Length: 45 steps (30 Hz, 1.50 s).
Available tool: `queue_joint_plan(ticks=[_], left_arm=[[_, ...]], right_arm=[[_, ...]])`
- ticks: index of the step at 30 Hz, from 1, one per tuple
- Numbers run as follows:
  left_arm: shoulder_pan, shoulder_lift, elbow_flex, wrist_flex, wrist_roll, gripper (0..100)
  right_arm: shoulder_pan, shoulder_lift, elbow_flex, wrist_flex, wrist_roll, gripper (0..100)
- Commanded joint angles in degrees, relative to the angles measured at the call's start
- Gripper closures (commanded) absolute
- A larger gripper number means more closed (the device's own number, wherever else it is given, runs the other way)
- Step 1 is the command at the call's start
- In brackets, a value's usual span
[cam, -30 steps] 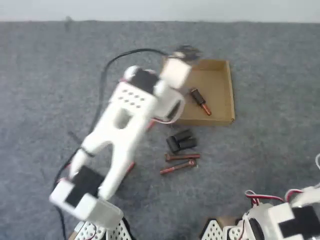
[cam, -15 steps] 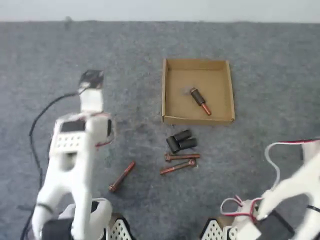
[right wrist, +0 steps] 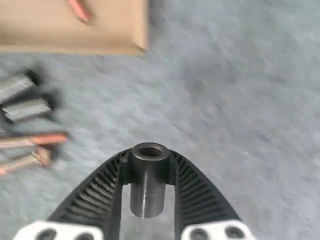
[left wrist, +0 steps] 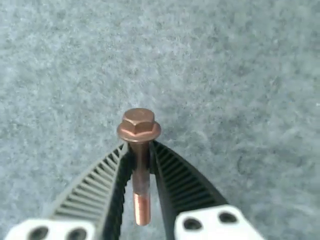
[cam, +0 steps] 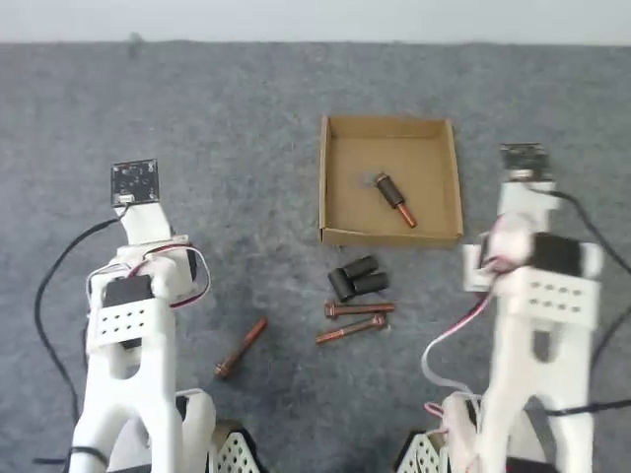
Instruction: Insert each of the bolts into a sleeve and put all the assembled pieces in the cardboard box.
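Note:
My left gripper (left wrist: 141, 147) is shut on a copper bolt (left wrist: 139, 130), head pointing away from the wrist, over bare carpet. My right gripper (right wrist: 148, 155) is shut on a dark sleeve (right wrist: 148, 185), its open bore facing outward. In the high view the left arm (cam: 133, 296) stands left of the cardboard box (cam: 330, 177) and the right arm (cam: 537, 276) stands to its right. One assembled piece (cam: 394, 200) lies in the box. Three loose sleeves (cam: 355, 276) and two bolts (cam: 355, 318) lie just in front of the box. Another bolt (cam: 242, 347) lies farther left.
Grey carpet (cam: 246, 118) covers the whole table. The arms' bases (cam: 212, 448) sit at the near edge. Cables (cam: 454, 330) loop beside each arm.
The left arm swung from over the box to the table's left side. The right arm rose from the lower right corner to beside the box.

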Motion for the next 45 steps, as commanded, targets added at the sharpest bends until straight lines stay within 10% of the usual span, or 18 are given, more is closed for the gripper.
queue_joint_plan(ticks=[1, 18, 45], left_arm=[[-0.4, 0.3, -0.6, -3.3, 0.9, 99], [-0.4, 0.4, 0.3, -4.1, 0.8, 99], [-0.4, 0.9, 0.7, -6.3, 0.8, 99]], right_arm=[[-9.7, -4.7, 4.7, -10.2, -4.7, 99.2], [-25.1, -5.9, 39.5, -91.0, -4.9, 99.2], [-23.3, 33.3, 38.2, -150.9, -4.7, 99.2]])
